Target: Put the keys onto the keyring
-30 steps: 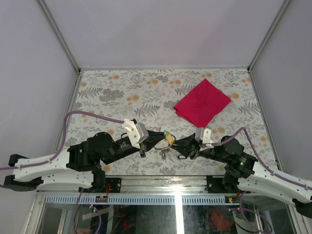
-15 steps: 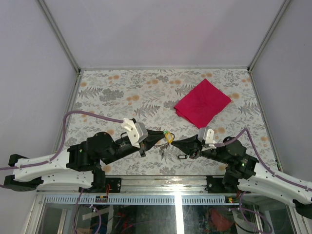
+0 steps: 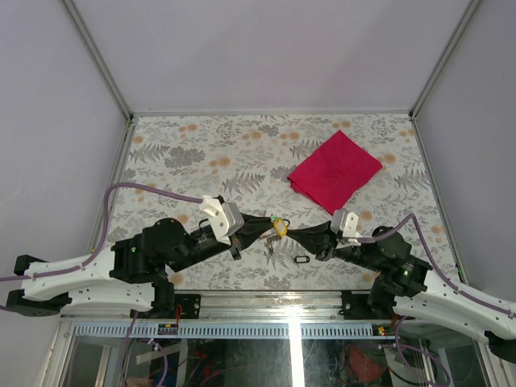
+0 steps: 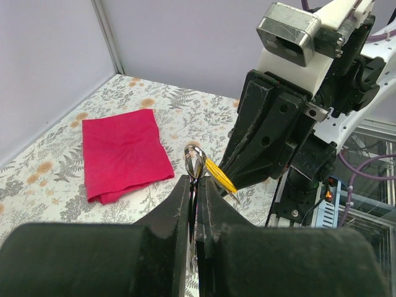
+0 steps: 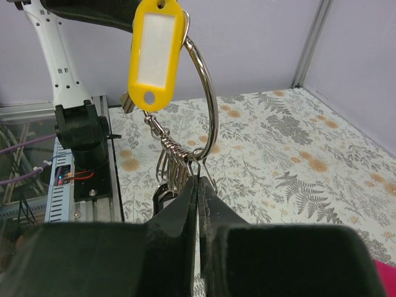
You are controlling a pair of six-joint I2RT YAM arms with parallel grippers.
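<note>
**A:** Both of our arms meet nose to nose above the near edge of the table [image 3: 161, 161], well apart from the red cloth [image 3: 334, 169] towards the far right corner.

**B:** Our left gripper [image 4: 193, 182] is clamped on the keyring [image 4: 194, 162] and holds it up off the table, edge-on to its own camera.

**A:** Our right gripper [image 5: 198, 182] sits directly under the ring's lowest arc with its fingers pressed together. We cannot tell whether they pinch the wire.

**B:** The right wrist view shows what the overhead view hides. The yellow key tag [image 5: 154, 52] and a bunch of wire clips already hang on the ring.

**A:** Only the overhead view shows the black key tag [image 3: 302, 260]. It lies loose by the near edge, its long axis seemingly along that edge. We judge it nearer the right arm.
</note>
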